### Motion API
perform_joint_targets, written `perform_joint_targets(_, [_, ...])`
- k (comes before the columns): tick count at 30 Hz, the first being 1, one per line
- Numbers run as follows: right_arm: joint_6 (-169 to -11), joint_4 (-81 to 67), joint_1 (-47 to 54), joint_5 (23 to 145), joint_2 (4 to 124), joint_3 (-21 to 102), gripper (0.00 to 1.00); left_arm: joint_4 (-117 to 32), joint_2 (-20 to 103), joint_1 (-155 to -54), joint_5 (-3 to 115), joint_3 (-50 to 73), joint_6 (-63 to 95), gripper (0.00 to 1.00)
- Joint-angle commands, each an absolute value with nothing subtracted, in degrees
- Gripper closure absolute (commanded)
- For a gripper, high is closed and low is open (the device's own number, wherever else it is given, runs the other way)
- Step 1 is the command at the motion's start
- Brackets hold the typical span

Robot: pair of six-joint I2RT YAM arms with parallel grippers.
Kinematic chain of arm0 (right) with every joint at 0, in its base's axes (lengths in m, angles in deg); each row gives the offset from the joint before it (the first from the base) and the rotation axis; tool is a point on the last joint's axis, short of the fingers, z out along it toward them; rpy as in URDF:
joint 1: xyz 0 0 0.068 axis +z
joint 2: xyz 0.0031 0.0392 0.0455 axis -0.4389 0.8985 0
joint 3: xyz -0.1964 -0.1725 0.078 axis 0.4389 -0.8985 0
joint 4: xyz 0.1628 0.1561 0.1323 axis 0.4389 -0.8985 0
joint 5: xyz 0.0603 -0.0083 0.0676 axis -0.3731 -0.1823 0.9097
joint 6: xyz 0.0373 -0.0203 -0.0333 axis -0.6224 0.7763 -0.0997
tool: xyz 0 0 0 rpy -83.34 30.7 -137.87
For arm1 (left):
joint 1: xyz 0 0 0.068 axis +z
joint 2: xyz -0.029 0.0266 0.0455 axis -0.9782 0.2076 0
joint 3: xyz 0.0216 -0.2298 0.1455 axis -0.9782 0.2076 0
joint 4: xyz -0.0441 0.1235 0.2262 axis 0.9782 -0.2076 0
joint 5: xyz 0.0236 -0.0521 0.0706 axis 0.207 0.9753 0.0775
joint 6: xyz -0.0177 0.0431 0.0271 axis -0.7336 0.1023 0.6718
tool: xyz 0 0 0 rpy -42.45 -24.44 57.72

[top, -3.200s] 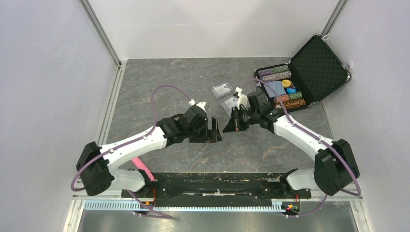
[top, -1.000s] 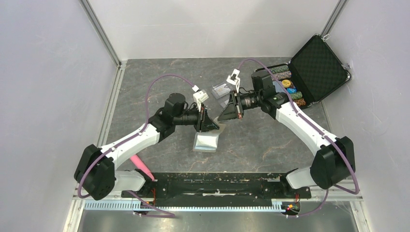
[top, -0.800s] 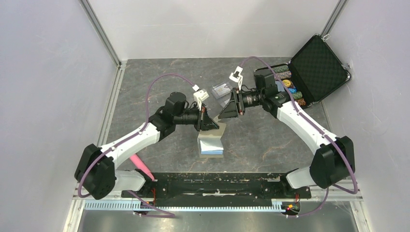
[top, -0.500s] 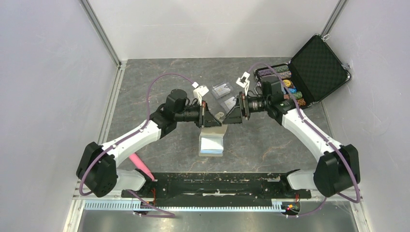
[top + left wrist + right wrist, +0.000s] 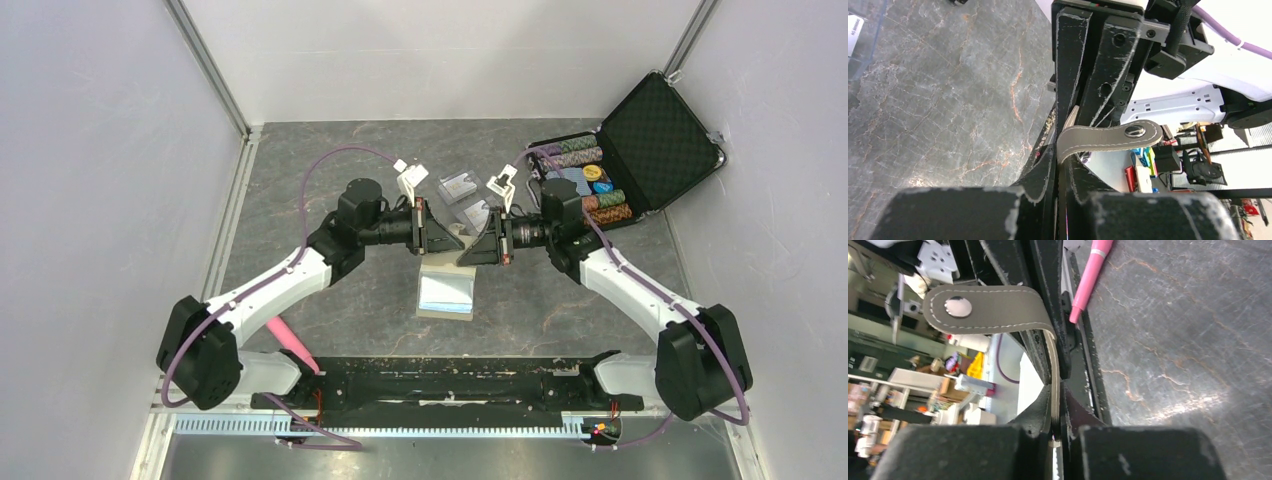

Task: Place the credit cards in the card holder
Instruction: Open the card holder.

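Card holder [image 5: 447,292] newly lifted, hanging open | left jaws, right jaws pinching its edge

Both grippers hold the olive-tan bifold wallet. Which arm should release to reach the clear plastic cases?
Right, probably. One clear plastic case lies beside the right gripper; the left gripper is also shut on the olive-tan bifold wallet and could hold it alone.
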State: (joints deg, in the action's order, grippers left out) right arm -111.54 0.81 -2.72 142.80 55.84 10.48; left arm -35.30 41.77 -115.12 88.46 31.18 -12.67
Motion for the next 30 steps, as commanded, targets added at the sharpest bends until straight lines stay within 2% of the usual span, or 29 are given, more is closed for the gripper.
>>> perform_joint_targets(1, [-120.43, 13.87, -2.65, 142.10, 54.70, 10.06, 1.00, -40.44, 38.03, -115.02, 83.07, 27.41, -10.72, 0.83])
perform_joint_targets(3, [-119.39, 11.65, -2.89, 140.65, 55.00, 10.89, 1.00, -49.92, 35.97, -115.02, 75.40, 25.70, -7.22, 0.63])
perform_joint_targets(6, [-115.11, 5.34, -3.56, 136.93, 54.66, 12.67, 1.00, -61.98, 32.83, -115.02, 62.70, 23.79, -3.69, 0.39])
perform_joint_targets(8, [-112.50, 0.81, -4.09, 134.26, 54.42, 13.80, 1.00, -67.92, 31.08, -115.02, 56.93, 23.31, -3.06, 0.29])
perform_joint_targets(10, [-110.09, -2.98, -4.39, 131.19, 54.13, 14.66, 1.00, -72.01, 30.06, -115.02, 54.67, 23.46, -3.13, 0.24])
perform_joint_targets(14, [-109.10, -5.50, -4.64, 128.31, 54.34, 14.70, 1.00, -74.24, 30.07, -115.02, 58.92, 25.02, -5.19, 0.26])
perform_joint_targets(20, [-109.35, -5.60, -4.60, 129.01, 54.52, 14.69, 1.00, -67.06, 31.01, -115.02, 67.47, 29.76, -10.42, 0.36])
perform_joint_targets(30, [-109.50, -6.04, -4.59, 129.89, 54.03, 14.53, 1.00, -59.50, 36.54, -115.11, 71.46, 30.87, -13.17, 0.40])
